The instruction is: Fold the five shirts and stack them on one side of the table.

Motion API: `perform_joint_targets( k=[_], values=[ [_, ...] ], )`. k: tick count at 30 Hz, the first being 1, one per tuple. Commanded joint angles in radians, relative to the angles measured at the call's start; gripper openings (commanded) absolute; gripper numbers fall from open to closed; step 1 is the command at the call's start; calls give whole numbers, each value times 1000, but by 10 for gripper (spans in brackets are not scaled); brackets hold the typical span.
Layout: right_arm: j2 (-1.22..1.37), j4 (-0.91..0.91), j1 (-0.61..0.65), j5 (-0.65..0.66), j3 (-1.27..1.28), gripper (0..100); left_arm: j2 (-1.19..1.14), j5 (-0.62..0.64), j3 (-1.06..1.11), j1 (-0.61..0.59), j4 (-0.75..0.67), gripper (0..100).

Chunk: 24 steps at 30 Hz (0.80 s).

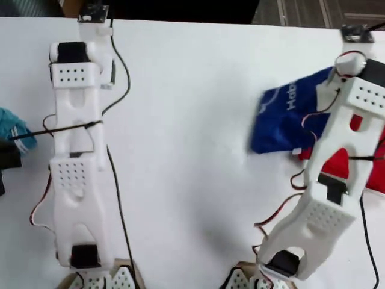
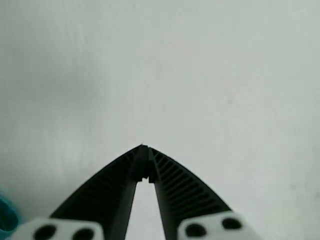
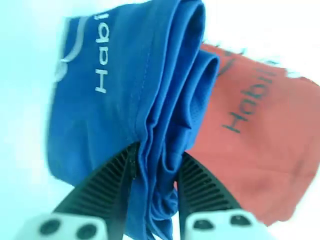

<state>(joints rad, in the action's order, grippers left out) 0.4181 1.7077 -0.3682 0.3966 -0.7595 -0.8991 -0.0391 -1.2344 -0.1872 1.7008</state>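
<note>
1. My left pincer (image 2: 144,149) is together, its dark ribbed fingers (image 2: 182,182) meeting at the tips with nothing between them.
2. Bare white worktop (image 2: 200,75) lies under this pincer and ahead of it.
3. A scrap of teal cloth (image 2: 6,217) shows back beside the pincer's base, well behind the tips. From above, the same cloth (image 1: 12,129) lies at the worktop's edge, on the outer side of my left arm (image 1: 75,150).
4. My right pincer (image 3: 158,152) is clamped on the blue shirt (image 3: 125,90). One finger (image 3: 107,180) sits on each side of a bunched fold of its fabric.
5. From that grip the blue shirt runs ahead of the pincer, its layers stacked in soft folds and pale lettering on its flat face.
6. The red shirt (image 3: 250,150) lies just beyond the other finger, touching the blue one, whose folded edge overlaps it.
7. From above, my right arm (image 1: 337,156) reaches over both shirts. The blue shirt (image 1: 289,114) lies toward the worktop's middle, and the red shirt (image 1: 337,165) is partly hidden beneath the arm.
8. A broad stretch of worktop (image 1: 192,120) separates my two arms.
</note>
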Motion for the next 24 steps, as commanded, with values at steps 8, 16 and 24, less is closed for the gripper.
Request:
perform_joint_targets(
  k=[8,16,24],
  values=[
    [-168,1,-160,63,43,20,-86,-2,-47,-8,-3,31],
    [-166,-13,-303,143,37,20,-86,0,-48,-8,-3,31],
    [-91,-71,-352,192,55,20,-86,0,-48,-8,8,31]
  ],
)
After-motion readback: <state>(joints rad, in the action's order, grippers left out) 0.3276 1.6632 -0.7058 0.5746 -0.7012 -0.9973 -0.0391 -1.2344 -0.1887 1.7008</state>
